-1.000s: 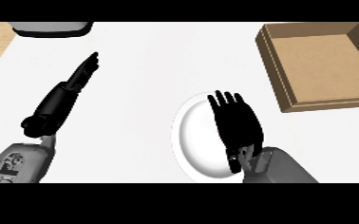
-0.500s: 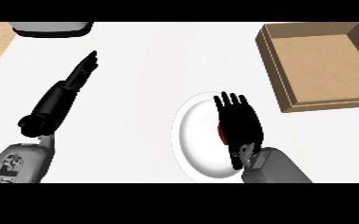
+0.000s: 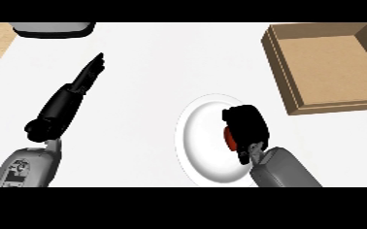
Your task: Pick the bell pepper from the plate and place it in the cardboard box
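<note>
A white plate lies on the white counter at lower centre right. A red bell pepper rests on it, mostly hidden; only a red sliver shows at the left of my right hand, whose fingers are curled round it. The open cardboard box sits at the upper right, with nothing visible inside. My left hand lies at the left with straight fingers pointing up and away, holding nothing.
A grey and white object sits at the counter's top left edge. A strip of wooden surface shows at the far top left corner.
My right hand's fingers, straight over the plate earlier, have curled down and closed round the bell pepper. The left hand has moved slightly to the right.
</note>
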Robot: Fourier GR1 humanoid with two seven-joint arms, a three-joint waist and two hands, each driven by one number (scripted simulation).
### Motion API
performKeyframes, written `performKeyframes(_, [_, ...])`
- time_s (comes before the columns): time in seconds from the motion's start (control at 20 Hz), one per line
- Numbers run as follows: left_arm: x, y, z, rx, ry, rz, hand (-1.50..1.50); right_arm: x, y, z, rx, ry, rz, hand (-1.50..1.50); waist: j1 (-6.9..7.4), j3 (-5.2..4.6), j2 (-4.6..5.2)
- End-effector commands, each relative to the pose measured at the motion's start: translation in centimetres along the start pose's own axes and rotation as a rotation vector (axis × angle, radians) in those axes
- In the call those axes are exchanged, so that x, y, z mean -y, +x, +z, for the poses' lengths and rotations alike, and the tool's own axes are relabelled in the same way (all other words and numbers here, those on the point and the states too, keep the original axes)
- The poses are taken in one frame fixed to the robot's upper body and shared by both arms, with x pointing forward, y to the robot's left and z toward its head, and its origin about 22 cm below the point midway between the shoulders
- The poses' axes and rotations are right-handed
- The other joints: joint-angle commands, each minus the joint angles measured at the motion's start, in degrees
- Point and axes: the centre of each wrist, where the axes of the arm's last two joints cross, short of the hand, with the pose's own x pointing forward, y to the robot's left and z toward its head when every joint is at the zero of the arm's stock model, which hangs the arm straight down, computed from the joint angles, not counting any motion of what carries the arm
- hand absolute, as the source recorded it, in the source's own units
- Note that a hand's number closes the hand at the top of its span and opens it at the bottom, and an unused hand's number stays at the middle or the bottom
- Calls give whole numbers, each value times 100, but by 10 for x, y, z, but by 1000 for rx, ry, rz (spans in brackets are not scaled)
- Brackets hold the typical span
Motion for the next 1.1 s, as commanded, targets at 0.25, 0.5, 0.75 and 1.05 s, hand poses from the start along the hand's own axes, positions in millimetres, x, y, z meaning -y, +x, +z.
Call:
performKeyframes(0.25, [5,-3,-8,7,0,6,0,3,14,-15,94,-181,83,150,5,2,7])
performKeyframes(0.5, [-2,8,-11,-2,-12,-12,0,-2,-5,-3,166,-310,83,150,-14,4,1])
performKeyframes(0.75, [-1,0,-2,4,-3,1,0,-12,-1,47,900,-219,89,150,-28,28,-6])
performKeyframes(1.05, [-15,-5,7,-33,34,1,0,16,-58,90,1255,-396,151,150,-243,31,-51])
